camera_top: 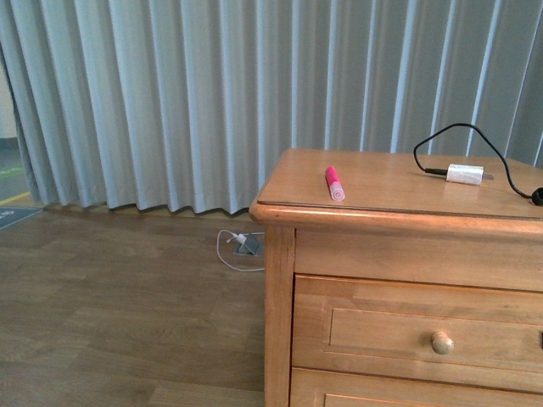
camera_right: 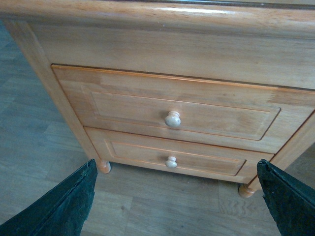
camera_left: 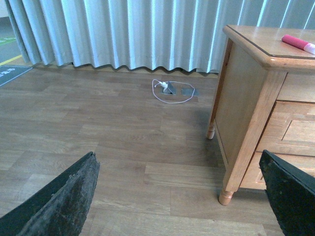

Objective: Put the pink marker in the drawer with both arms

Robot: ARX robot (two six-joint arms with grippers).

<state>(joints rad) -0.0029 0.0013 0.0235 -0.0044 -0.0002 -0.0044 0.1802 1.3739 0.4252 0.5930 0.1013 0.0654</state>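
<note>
two pincers, both gaping wide, empty: left gripper (camera_left: 177, 196) is hanging over floor (camera_left: 98, 132); one pink marker (camera_top: 334, 183) is lying on cabinet top (camera_top: 390, 193), left of one charger plug (camera_top: 465, 174); right gripper (camera_right: 174, 201) is facing two shut drawers (camera_right: 123, 105).

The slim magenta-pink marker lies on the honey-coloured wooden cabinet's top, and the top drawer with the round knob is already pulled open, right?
No: the right wrist view shows the light-brown wooden top drawer shut, not pulled open. The magenta-pink marker does lie on the honey-coloured cabinet top.
</note>
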